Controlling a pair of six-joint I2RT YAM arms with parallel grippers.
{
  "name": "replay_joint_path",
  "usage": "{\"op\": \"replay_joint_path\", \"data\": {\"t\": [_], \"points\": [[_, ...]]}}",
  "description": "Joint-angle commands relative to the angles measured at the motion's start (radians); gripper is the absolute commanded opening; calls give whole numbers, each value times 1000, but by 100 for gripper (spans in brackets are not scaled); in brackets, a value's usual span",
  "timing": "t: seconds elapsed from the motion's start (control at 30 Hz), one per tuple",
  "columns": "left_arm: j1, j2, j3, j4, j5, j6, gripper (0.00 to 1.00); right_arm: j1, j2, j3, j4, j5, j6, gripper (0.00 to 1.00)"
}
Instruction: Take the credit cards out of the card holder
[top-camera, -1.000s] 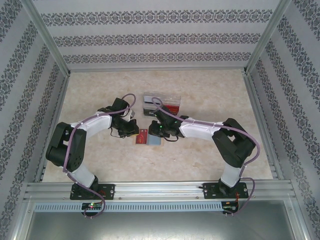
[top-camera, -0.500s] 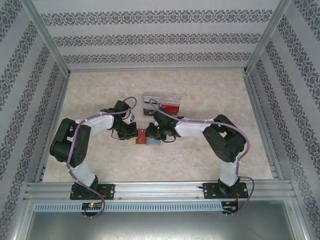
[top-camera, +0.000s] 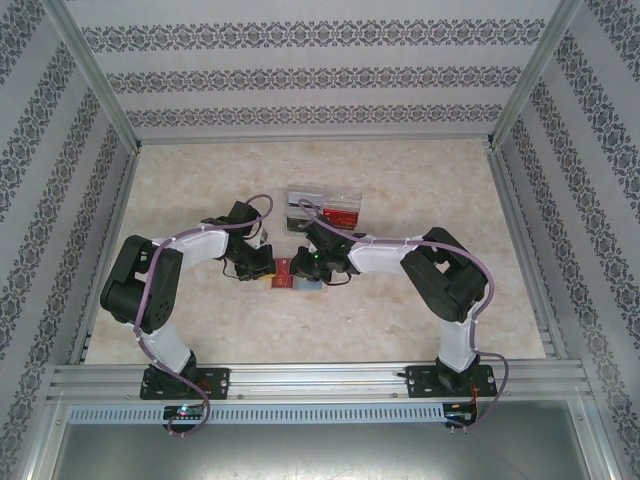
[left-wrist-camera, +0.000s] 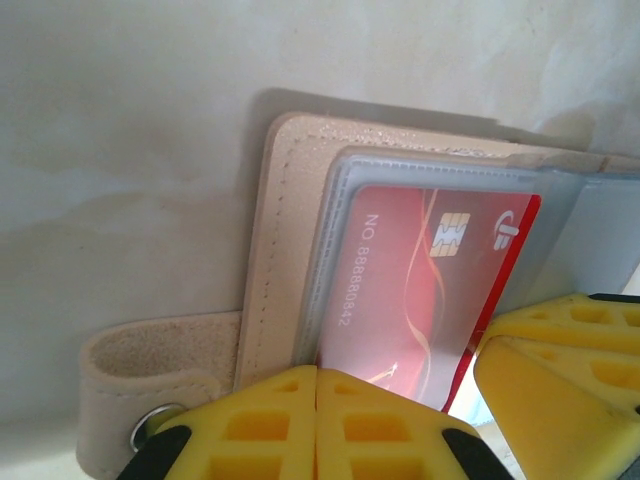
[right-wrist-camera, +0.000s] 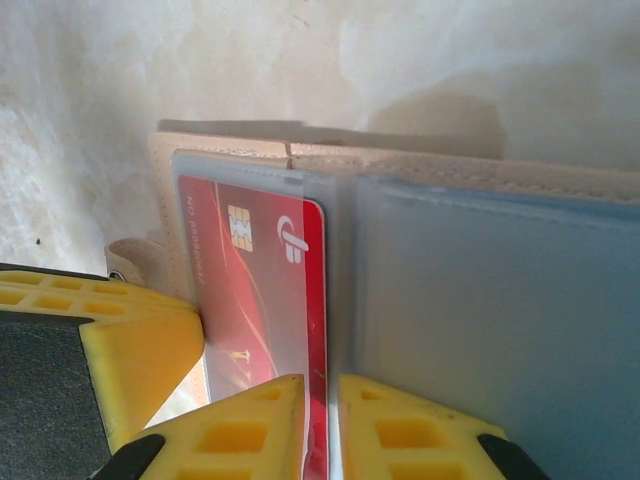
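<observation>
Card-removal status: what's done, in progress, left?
Done: the card holder lies open on the table. In hand: the right gripper is closing on the edge of the red credit card, which still sits mostly inside its clear sleeve; the left gripper, shut, seems to pin the holder's edge. Left: draw that card out, then any other; I cannot make out a second one.

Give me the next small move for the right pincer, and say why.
Probably close the right pincer on the red card's edge, to slide the card out next. Its jaws look not yet shut on the card's near edge, most of the card sits inside the clear sleeve, and the left pincer is shut at the edge of the holder, seemingly bracing it.
</observation>
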Motion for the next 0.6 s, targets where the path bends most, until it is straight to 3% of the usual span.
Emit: {"op": "replay_joint_path", "data": {"t": [0.0, 0.57], "points": [[-9, 42, -20, -29, -27, -11, 8, -7, 6, 4, -9, -7, 18, 18], [-33, 42, -21, -17, -2, -10, 8, -8, 24, 5, 25, -48, 20, 10]]}}
